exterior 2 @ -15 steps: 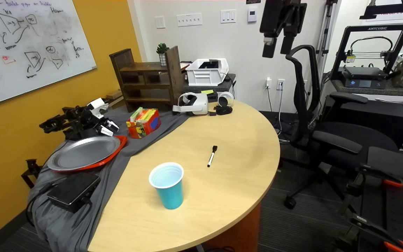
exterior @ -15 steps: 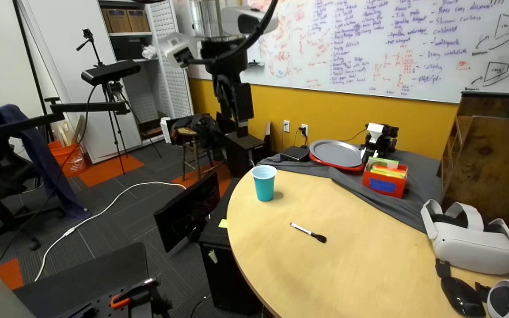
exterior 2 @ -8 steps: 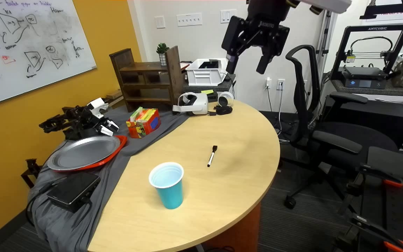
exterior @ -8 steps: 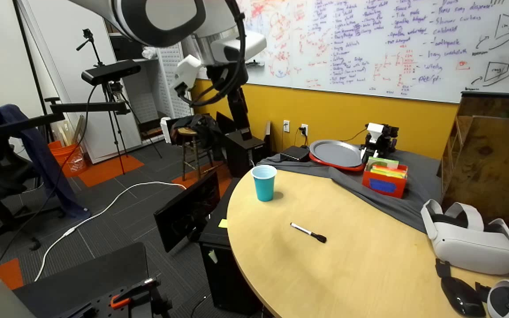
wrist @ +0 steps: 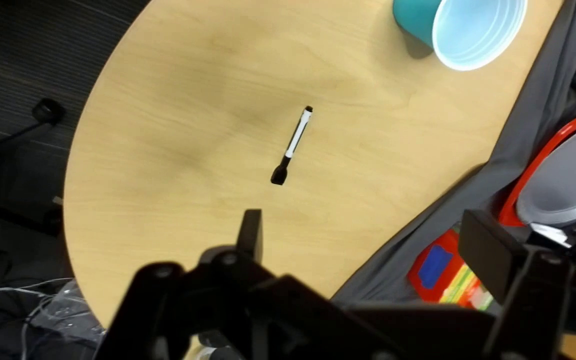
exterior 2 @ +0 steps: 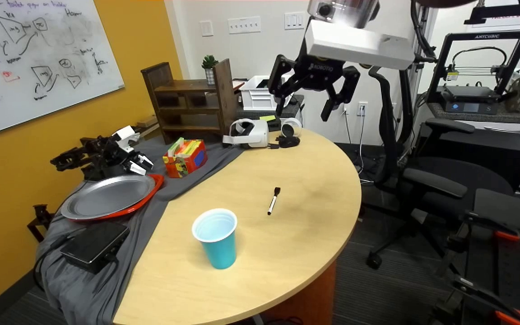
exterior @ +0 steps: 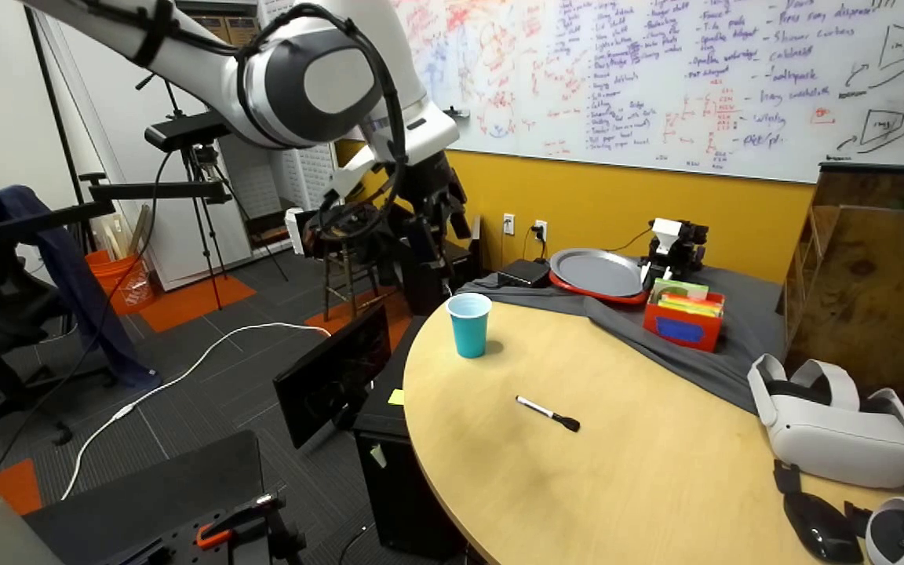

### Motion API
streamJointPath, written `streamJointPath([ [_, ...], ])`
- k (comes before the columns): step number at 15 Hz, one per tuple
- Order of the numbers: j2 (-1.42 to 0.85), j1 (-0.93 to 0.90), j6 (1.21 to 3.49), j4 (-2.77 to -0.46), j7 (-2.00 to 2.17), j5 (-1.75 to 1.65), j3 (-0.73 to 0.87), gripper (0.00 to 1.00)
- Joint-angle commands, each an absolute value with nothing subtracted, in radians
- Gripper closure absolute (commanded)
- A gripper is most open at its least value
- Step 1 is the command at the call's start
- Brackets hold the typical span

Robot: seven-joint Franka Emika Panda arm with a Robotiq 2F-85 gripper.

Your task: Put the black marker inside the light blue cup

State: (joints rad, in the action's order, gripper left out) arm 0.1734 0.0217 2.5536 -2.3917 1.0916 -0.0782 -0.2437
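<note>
Black-and-white slim plastic-looking marker [wrist: 294, 142], wrist-view 11 o'clock from the spread-jawed black gripper [wrist: 365, 237], seems light, stiff, best pinched mid-barrel.

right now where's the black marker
In the wrist view, the black marker lies on the table near the picture's middle, below and left of the light blue cup, not touching it.
</note>
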Motion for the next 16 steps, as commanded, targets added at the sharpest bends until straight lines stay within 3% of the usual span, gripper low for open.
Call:
streamJointPath([
  [1,0.101,0.03,2.57,-2.37,1.315,-0.201,-0.241,0.0],
  [16,-0.202,-0.087,2.814,-2.308,1.425,-0.244,-0.048,0.0],
])
